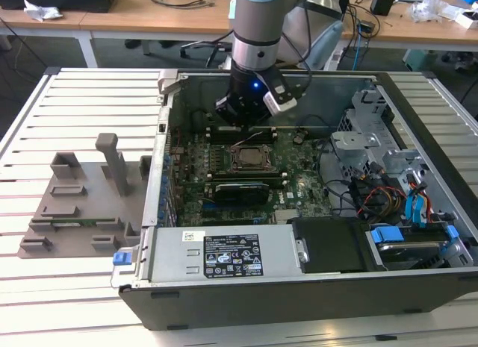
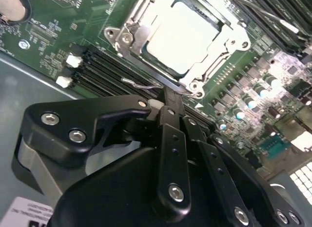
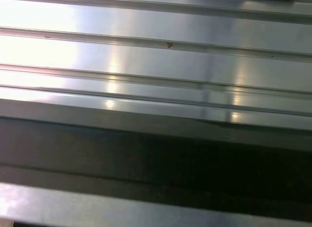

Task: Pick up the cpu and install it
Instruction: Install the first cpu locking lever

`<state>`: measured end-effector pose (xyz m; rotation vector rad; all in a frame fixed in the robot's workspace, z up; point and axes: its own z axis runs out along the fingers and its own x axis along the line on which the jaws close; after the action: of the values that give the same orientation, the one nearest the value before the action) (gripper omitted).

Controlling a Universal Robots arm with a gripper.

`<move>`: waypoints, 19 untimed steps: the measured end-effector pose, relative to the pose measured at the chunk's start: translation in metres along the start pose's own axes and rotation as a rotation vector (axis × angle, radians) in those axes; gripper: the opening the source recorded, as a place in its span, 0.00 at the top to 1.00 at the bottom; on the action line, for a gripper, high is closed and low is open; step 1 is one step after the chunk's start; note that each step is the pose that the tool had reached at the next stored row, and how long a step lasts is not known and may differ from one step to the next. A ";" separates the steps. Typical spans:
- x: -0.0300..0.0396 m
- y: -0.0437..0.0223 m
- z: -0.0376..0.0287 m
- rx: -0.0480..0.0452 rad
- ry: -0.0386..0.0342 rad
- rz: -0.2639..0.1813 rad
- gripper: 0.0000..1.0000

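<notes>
One small, flat, silvery square cpu (image 2: 183, 37) sits inside the metal socket frame (image 2: 127, 34) on the green motherboard (image 2: 53, 31). Just beside the frame, the black gripper (image 2: 171, 106) hangs with its fingers (image 2: 173, 102) pressed together, holding nothing. The open black computer case (image 1: 246, 298) lies on the slatted metal bench (image 1: 75, 93).

The cpu sits flat in its socket, just beyond my fingertips.

The cpu (image 2: 183, 39) is a small square chip with a pale silvery-grey top, glaring bright in the second wrist view. It lies level inside the socket frame (image 2: 146, 17) on the motherboard (image 2: 53, 36), metal face up, edges square with the frame. My fingers (image 2: 168, 107) are just short of it, near the frame's closest edge, apart from the chip.
</notes>
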<state>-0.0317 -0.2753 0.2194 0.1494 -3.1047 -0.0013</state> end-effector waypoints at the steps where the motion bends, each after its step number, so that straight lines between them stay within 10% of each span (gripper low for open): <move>1: -0.0013 0.0000 0.0006 -0.0001 0.0007 0.000 0.89; 19: -0.0224 -0.0015 0.0128 -0.0008 0.0094 0.000 0.89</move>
<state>-0.0096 -0.2747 0.2058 0.1491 -3.0952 -0.0018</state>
